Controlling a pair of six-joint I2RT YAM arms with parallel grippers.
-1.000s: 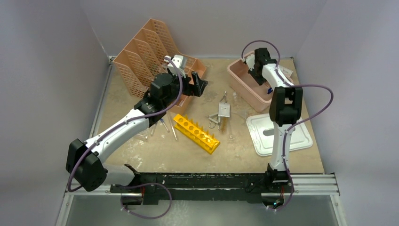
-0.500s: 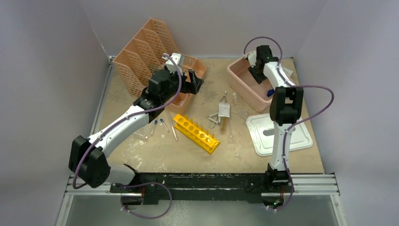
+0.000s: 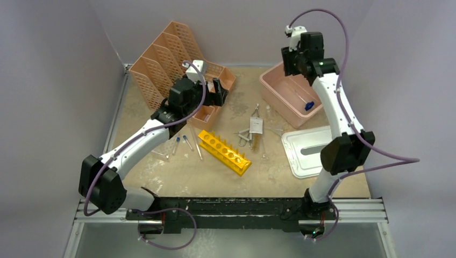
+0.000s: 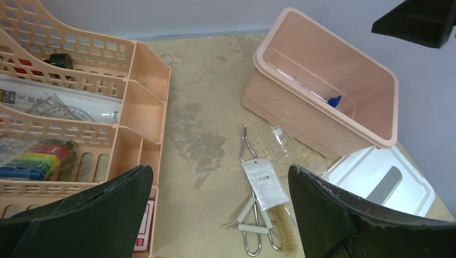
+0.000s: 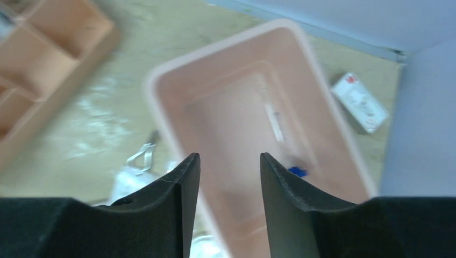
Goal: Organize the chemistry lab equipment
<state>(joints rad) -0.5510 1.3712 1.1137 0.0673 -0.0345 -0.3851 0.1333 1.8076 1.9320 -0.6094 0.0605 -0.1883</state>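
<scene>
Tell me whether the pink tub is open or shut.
Open. The tub has nothing covering it; the white lid lies flat beside it, and a blue piece shows inside.

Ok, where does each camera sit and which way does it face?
Top external: fixed above and behind the bases, looking down on the table; left arm and right arm show whole.
Left wrist: on the left arm, facing across toward the pink tub; the open left tool frames the bottom.
Right wrist: held high, looking down into the tub; the open right tool shows below.
Shared: both wrist views show the tub's small blue piece.
</scene>
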